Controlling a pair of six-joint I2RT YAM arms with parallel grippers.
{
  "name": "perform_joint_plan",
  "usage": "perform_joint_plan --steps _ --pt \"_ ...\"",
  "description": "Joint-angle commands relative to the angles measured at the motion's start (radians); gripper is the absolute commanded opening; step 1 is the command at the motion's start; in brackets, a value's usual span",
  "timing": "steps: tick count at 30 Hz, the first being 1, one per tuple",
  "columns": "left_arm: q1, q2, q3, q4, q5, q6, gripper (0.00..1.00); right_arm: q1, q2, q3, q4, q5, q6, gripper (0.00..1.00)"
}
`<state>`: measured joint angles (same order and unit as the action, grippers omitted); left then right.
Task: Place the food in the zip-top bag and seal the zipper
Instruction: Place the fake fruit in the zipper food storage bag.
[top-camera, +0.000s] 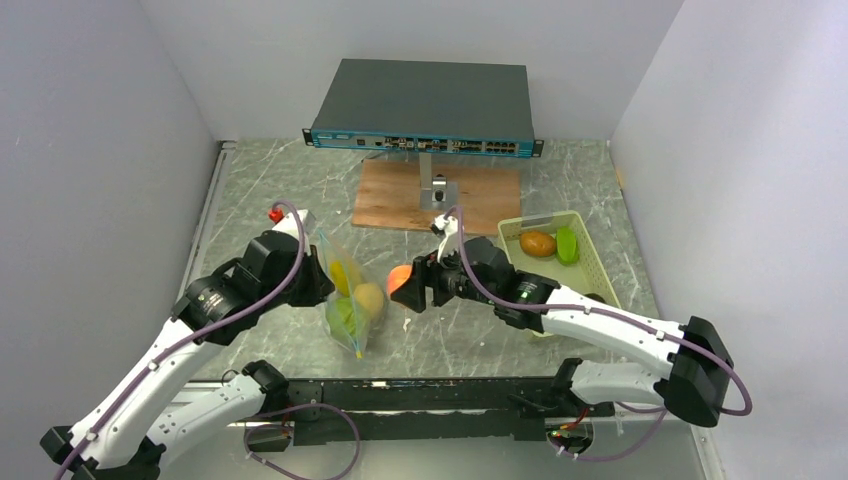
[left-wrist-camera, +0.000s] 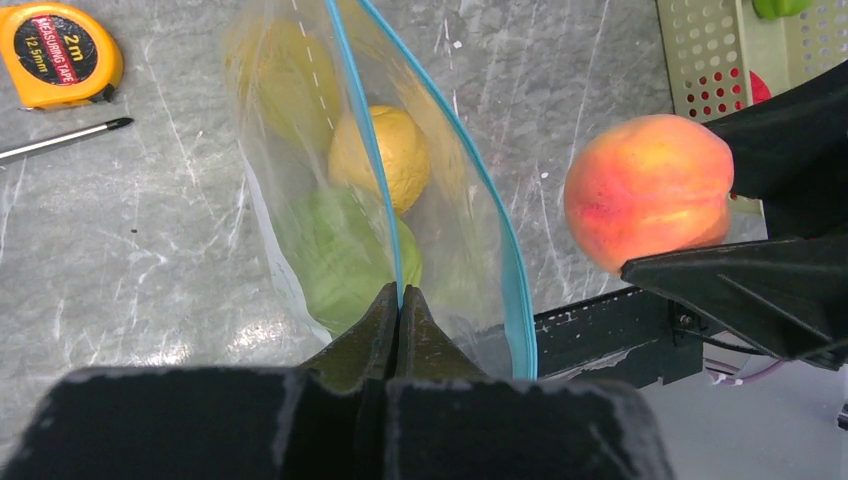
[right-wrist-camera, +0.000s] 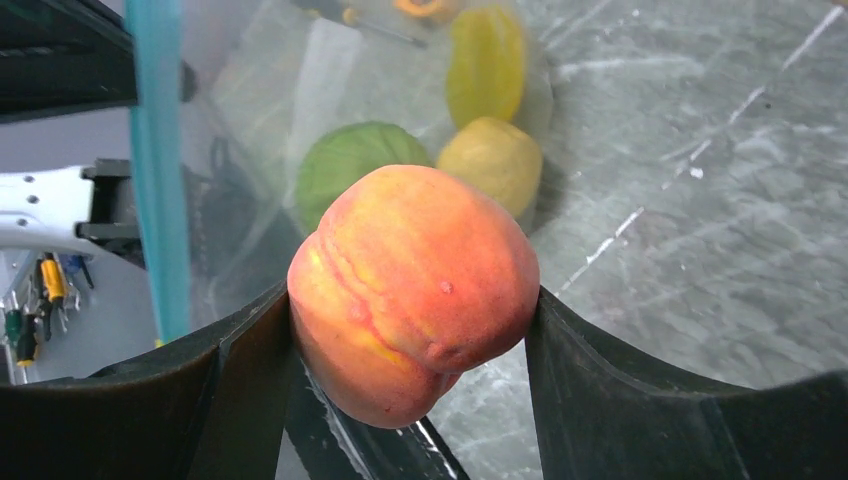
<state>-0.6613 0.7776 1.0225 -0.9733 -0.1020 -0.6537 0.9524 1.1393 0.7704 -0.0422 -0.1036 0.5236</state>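
Loading step: the peach (left-wrist-camera: 650, 190) waits beside the bag (left-wrist-camera: 460, 230).
The right gripper (top-camera: 424, 285) clamps the peach; the left gripper (left-wrist-camera: 398, 300) pinches the bag's rim, mouth agape. Next, it needs lifting over the mouth and dropping in.

The top view looks down from behind. The close wrist views face each other, sharing bag (top-camera: 345, 300) and peach (top-camera: 399, 283).

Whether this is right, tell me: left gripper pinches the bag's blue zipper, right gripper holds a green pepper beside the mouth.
Wrong on one point: the right gripper holds a peach, not a green pepper, as the right wrist view shows. The left gripper does pinch the zipper of the bag.
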Motion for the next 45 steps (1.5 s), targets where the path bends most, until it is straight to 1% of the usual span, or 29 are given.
perform_joint_plan --steps 1,4,8,10,17,19,23,25,28,31,34,36,38,39,41,42,43,45 --pt "0.003 -0.023 0.01 0.083 0.019 -0.039 0.0 0.031 0.023 0.112 0.128 0.054 0.021 0.0" --pt "0.003 -0.015 0.016 0.123 0.068 -0.043 0.0 0.094 0.055 0.175 0.13 0.064 -0.008 0.0" --pt "0.003 0.013 0.049 0.088 0.062 -0.033 0.0 0.153 0.062 0.225 0.113 0.14 -0.077 0.0" --pt "0.003 0.015 0.05 0.086 0.067 -0.034 0.0 0.166 0.069 0.258 0.093 0.144 -0.111 0.0" --pt "0.003 -0.001 0.083 0.093 0.074 -0.034 0.0 0.197 0.092 0.357 0.07 0.11 -0.173 0.0" --pt "0.003 0.004 0.104 0.074 0.074 -0.03 0.0 0.198 0.114 0.376 0.089 0.06 -0.181 0.0" --pt "0.002 0.004 0.122 0.069 0.082 -0.016 0.0 0.198 0.209 0.421 0.113 -0.043 -0.2 0.0" --pt "0.003 0.012 0.136 0.048 0.075 -0.014 0.0 0.197 0.243 0.437 0.09 -0.006 -0.198 0.0" --pt "0.002 0.017 0.141 0.038 0.077 -0.009 0.0 0.198 0.248 0.416 0.068 0.079 -0.213 0.0" --pt "0.003 0.007 0.122 0.064 0.086 -0.018 0.0 0.197 0.242 0.402 0.047 0.162 -0.252 0.0" --pt "0.003 -0.002 0.099 0.101 0.093 -0.023 0.0 0.206 0.246 0.42 -0.023 0.199 -0.29 0.0" --pt "0.002 0.003 0.104 0.099 0.093 -0.024 0.0 0.214 0.252 0.423 -0.045 0.232 -0.31 0.05" --pt "0.003 0.013 0.117 0.085 0.093 -0.017 0.0 0.223 0.266 0.441 -0.072 0.274 -0.323 0.13" --pt "0.003 0.017 0.123 0.08 0.093 -0.012 0.0 0.224 0.27 0.444 -0.079 0.289 -0.328 0.2" --pt "0.003 0.021 0.13 0.07 0.085 -0.004 0.0 0.228 0.275 0.442 -0.079 0.315 -0.333 0.43" --pt "0.002 0.02 0.132 0.066 0.077 -0.004 0.0 0.228 0.277 0.445 -0.08 0.321 -0.331 0.52" --pt "0.002 0.021 0.131 0.066 0.074 -0.004 0.0 0.228 0.281 0.455 -0.089 0.324 -0.328 0.6" --pt "0.003 0.017 0.119 0.081 0.077 -0.007 0.0 0.229 0.294 0.469 -0.1 0.322 -0.332 0.71"
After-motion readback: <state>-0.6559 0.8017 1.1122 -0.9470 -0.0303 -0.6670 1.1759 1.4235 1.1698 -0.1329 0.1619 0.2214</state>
